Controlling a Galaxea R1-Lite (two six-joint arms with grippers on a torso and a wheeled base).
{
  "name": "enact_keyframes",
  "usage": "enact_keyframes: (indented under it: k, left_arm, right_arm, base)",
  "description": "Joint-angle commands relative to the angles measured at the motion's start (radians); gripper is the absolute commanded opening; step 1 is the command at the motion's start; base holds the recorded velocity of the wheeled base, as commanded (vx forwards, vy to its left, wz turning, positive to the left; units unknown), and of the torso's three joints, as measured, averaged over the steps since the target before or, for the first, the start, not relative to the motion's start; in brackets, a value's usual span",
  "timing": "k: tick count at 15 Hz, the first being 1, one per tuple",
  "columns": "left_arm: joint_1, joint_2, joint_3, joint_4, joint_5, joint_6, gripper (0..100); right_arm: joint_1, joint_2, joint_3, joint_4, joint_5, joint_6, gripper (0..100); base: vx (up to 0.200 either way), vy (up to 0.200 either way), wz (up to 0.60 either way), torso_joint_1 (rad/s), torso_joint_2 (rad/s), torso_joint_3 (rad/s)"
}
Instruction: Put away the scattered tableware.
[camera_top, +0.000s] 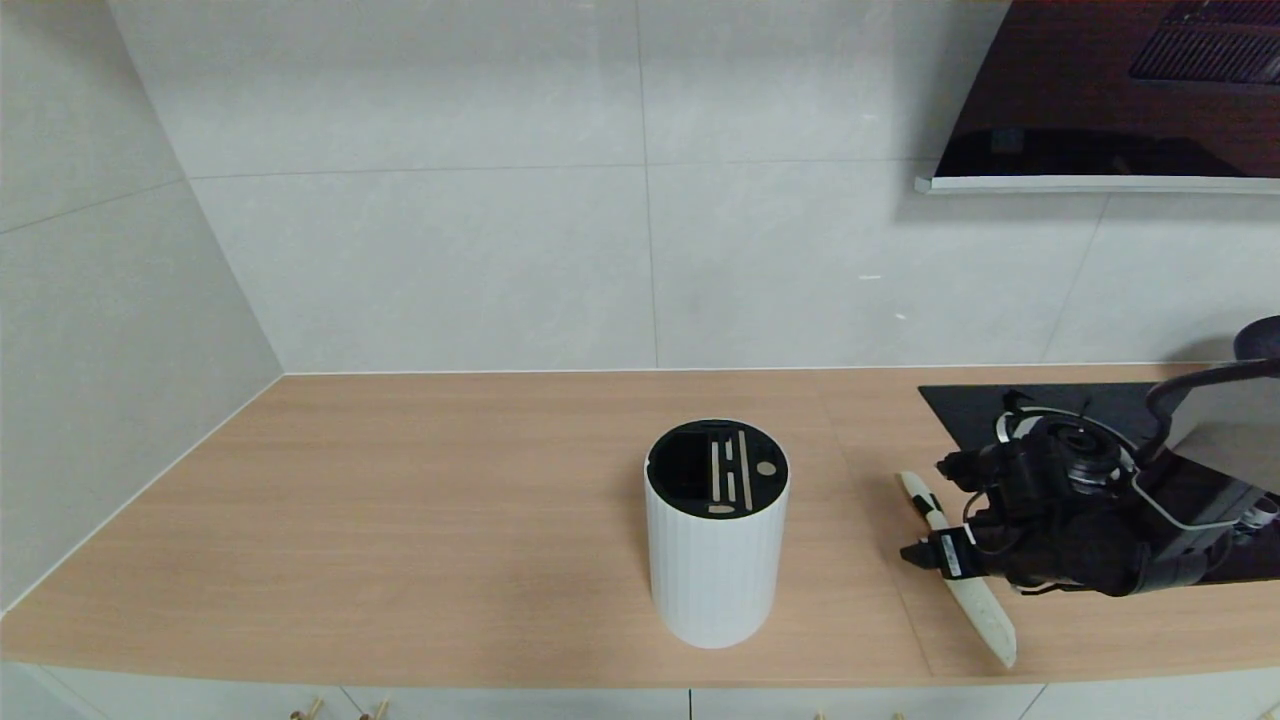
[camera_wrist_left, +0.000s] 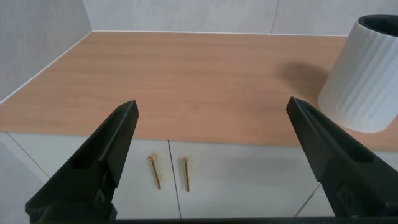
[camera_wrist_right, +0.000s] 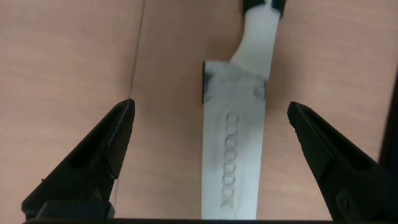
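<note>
your right tool (camera_wrist_right: 210, 109) is spread wide, and it hangs right over the knife (camera_wrist_right: 230, 168). one finger is on each side of the knife and they do not touch it. you cannot tell how high above the knife the tool is. in the head view the right tool (camera_top: 930, 510) sits over the handle end of the knife (camera_top: 975, 600). the knife is white, with black bands on its handle, and it lies flat on the worktop (camera_top: 450, 520). its blade points at the front edge of the worktop and its handle points at the back wall, left of the black stove top (camera_top: 960, 405). the knife is on the right side of the worktop, well apart from the holder (camera_top: 712, 560). the holder is a tall round white pot with ribs down its side, and it stands up straight near the middle of the worktop. its top is black with long slots and one big hole. your left tool (camera_wrist_left: 211, 106) is spread wide too and holds nothing. it hangs in front of the worktop's front edge, and the holder (camera_wrist_left: 364, 74) is off to one side of it. under that edge you can see white cupboard doors (camera_wrist_left: 236, 180) with two gold handles (camera_wrist_left: 155, 171). a dark hood (camera_top: 1100, 100) hangs on the grey tile wall (camera_top: 450, 200) above the stove top.
</note>
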Motion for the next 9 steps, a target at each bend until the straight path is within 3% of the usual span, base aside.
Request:
enact_keyframes:
  k: [1, 9]
  left_arm:
    - [0.001, 0.000, 0.000, 0.000, 0.000, 0.000, 100]
    - [0.001, 0.000, 0.000, 0.000, 0.000, 0.000, 100]
  right_arm:
    - [-0.007, 0.030, -0.004, -0.025, 0.000, 0.000, 100]
    - [-0.034, 0.073, -0.027, -0.057, 0.003, 0.002, 100]
  base:
    - [0.000, 0.000, 0.00, 0.000, 0.00, 0.000]
    - [0.000, 0.000, 0.00, 0.000, 0.00, 0.000]
